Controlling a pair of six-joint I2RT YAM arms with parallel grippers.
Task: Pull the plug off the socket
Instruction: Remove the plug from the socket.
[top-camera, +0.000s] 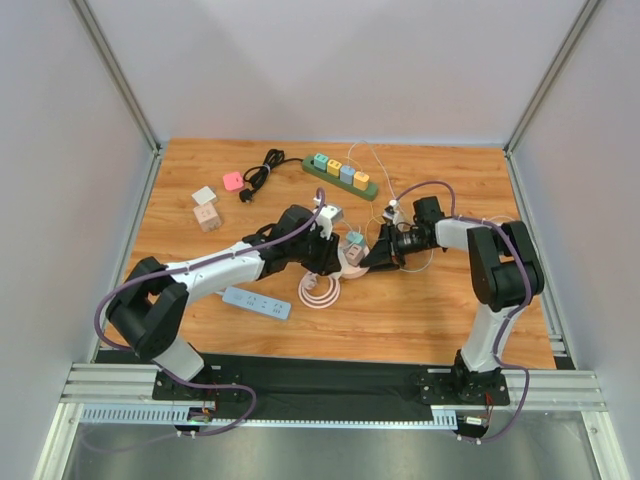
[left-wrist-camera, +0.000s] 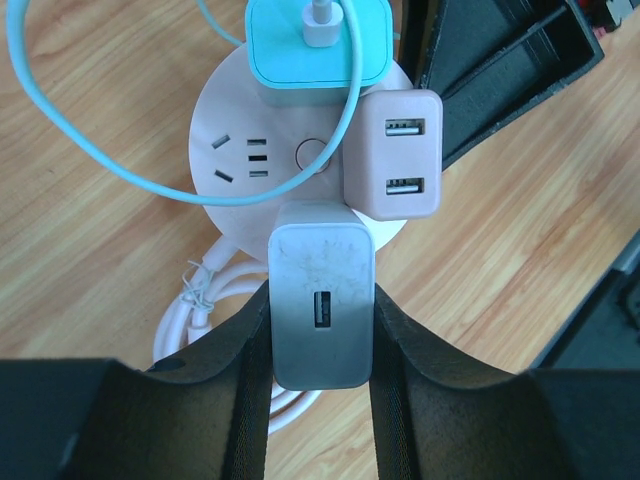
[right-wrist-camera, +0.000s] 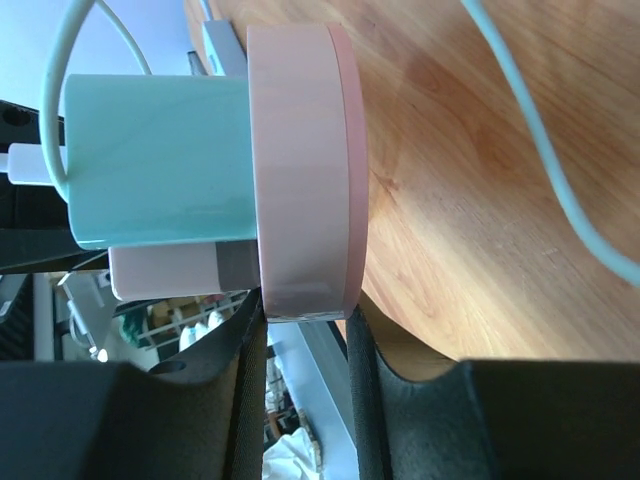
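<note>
Our left end effector (left-wrist-camera: 320, 335) clamps the grey plug (left-wrist-camera: 320, 265) at lower centre of its view. The right end effector (right-wrist-camera: 305, 330) pinches the socket (right-wrist-camera: 300, 170) rim. The plug stands straight off the socket's face, so we judge the pull goes along that axis.

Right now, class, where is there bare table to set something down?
Bare wood: the near edge between the pale blue power strip and the right arm's base; the far right corner. Crowded: the centre, left gripper on the white charger, right gripper on the round pink socket.
</note>
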